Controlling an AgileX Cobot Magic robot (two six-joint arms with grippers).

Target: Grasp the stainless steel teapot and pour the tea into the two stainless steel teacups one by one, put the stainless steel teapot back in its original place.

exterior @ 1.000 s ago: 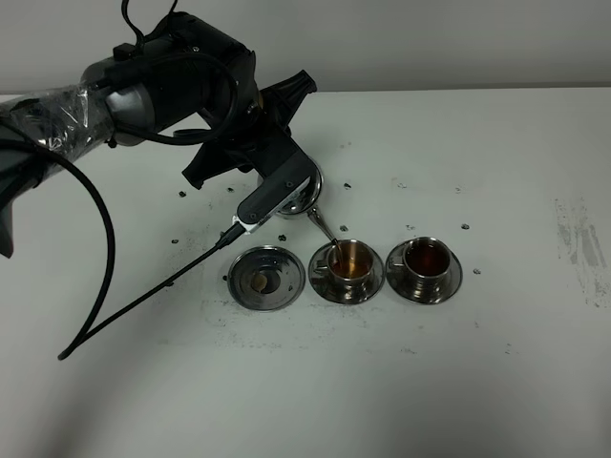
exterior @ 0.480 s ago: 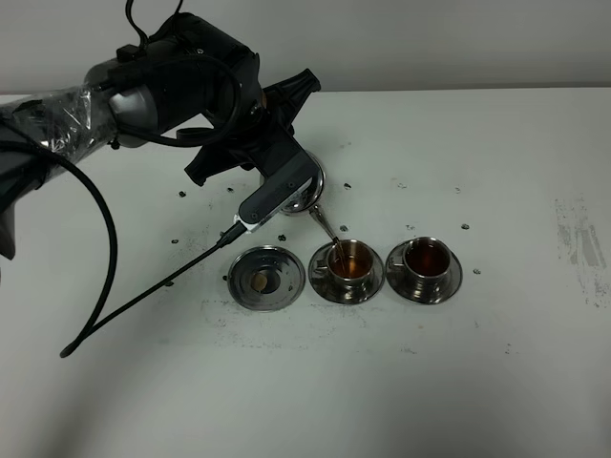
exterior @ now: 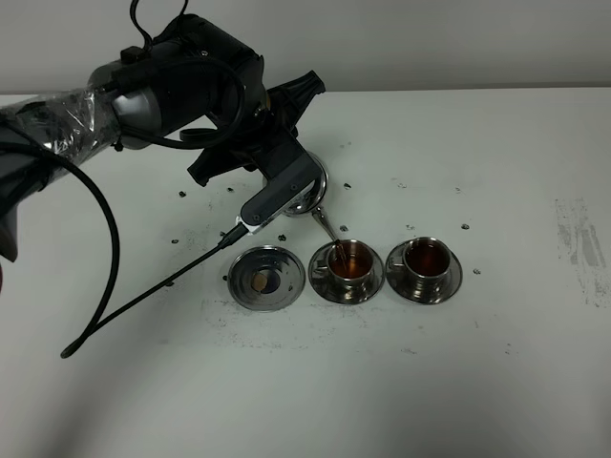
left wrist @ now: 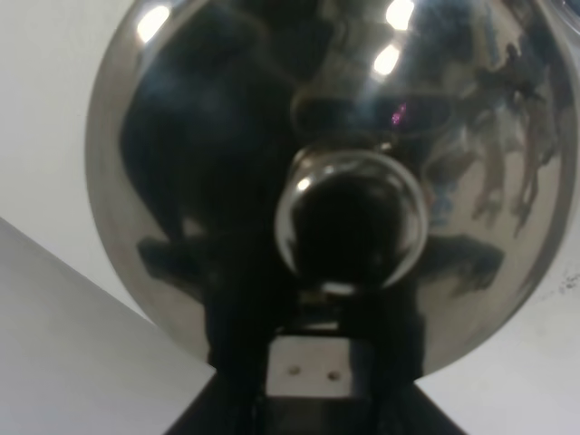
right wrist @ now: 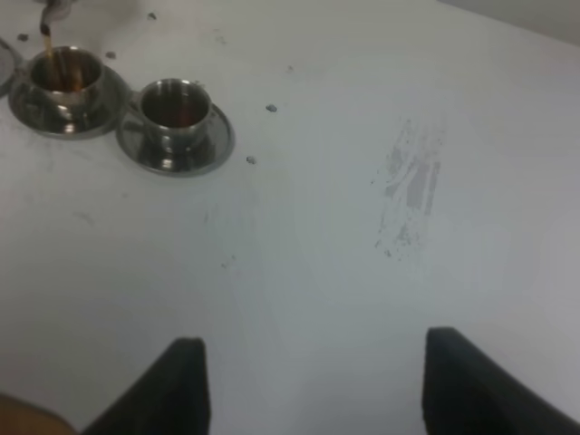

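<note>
Pouring under way, from above: left gripper [exterior: 291, 164] clamped on the stainless steel teapot [exterior: 313, 189], held aloft and tipped, spout over the left teacup [exterior: 350, 265], tea [exterior: 337, 251] streaming in. Tipped slightly further than 1 second ago. Right teacup [exterior: 426, 260] already filled, so 2nd pour nearly done; round dish [exterior: 250, 291] waiting. Left wrist: domed lid and knob [left wrist: 349, 222] filling the view. Right wrist: right gripper [right wrist: 313, 385] idle, fingers spread apart.

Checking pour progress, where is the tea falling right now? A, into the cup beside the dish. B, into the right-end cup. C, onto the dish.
A: the tea from the teapot spout falls into the cup next to the dish, not the other cup.
</note>
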